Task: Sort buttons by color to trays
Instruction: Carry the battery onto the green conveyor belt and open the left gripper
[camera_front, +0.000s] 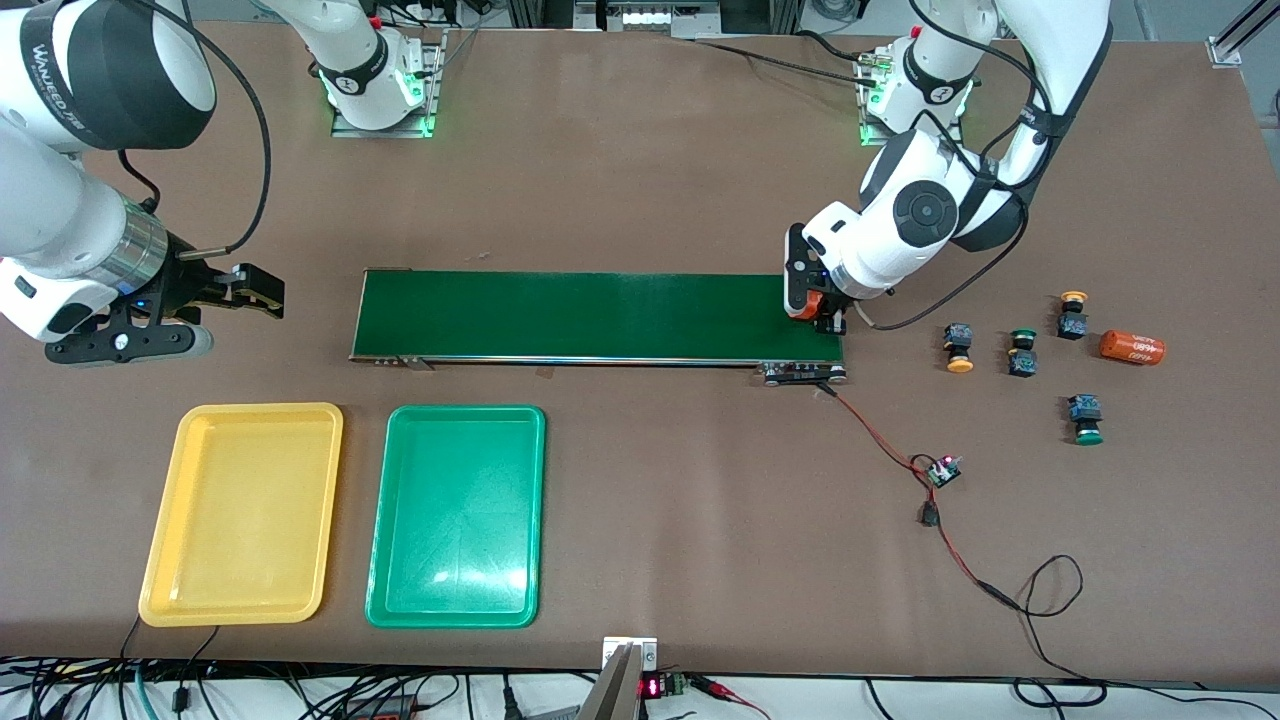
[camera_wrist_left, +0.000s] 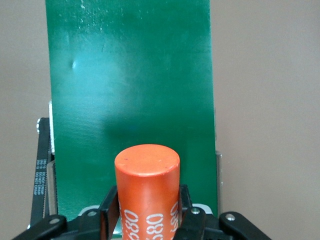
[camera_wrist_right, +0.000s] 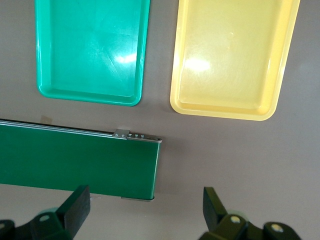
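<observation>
Front view: the left end effector (camera_front: 826, 318) sits over the conveyor belt's (camera_front: 600, 317) end pinching an orange cylinder (camera_front: 808, 304), not a button, while the four buttons, two yellow (camera_front: 959, 347) (camera_front: 1073, 314) and two green (camera_front: 1021, 352) (camera_front: 1085, 418), lie on the counter (camera_front: 640, 150) out toward the left arm's end, and the yellow tray (camera_front: 160, 560) and green tray (camera_front: 385, 560) are empty. Left wrist view: the cylinder (camera_wrist_left: 147, 192) lies on its side between the fingers with the belt (camera_wrist_left: 130, 90) running straight out ahead of it. Right wrist view: the right end effector (camera_wrist_right: 142, 210), fingers spread and holding nothing, waits just off the belt's (camera_wrist_right: 75, 162) end with both trays (camera_wrist_right: 45, 90) (camera_wrist_right: 175, 100) ahead, so I'd say sorting hasn't started and next is setting the cylinder down and fetching a button.
</observation>
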